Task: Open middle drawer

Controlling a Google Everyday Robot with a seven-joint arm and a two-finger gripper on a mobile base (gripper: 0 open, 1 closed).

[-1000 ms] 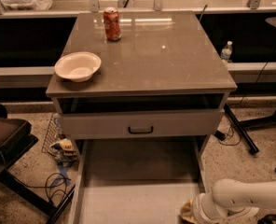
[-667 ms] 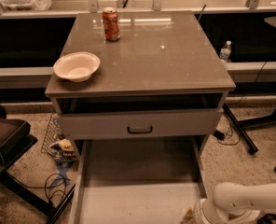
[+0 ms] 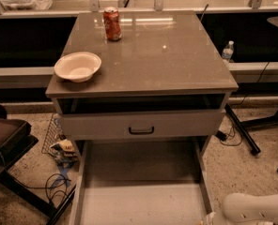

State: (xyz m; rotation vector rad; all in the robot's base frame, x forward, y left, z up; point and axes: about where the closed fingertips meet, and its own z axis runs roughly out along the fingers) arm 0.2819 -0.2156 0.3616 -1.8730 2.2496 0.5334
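Observation:
The grey cabinet (image 3: pixel 143 55) has one drawer front with a black handle (image 3: pixel 141 130) just under its top. Below that front, the middle drawer (image 3: pixel 139 191) stands pulled far out toward me and shows a plain grey inside. Its front and handle are below the frame edge. My white arm (image 3: pixel 256 210) is at the bottom right, beside the drawer's right side wall. Only a sliver of my gripper (image 3: pixel 208 218) shows at the bottom edge, next to that wall.
A white bowl (image 3: pixel 78 66) and a red can (image 3: pixel 112 24) stand on the cabinet top. A wire basket with clutter (image 3: pixel 59 144) and cables (image 3: pixel 57 186) lie on the floor at left, beside a dark chair (image 3: pixel 5 139). A water bottle (image 3: pixel 227 51) and black stand legs (image 3: pixel 242 130) are at right.
My arm and gripper have moved toward the bottom right edge, so the gripper is now almost out of frame. The pulled-out drawer, bowl and can have not moved.

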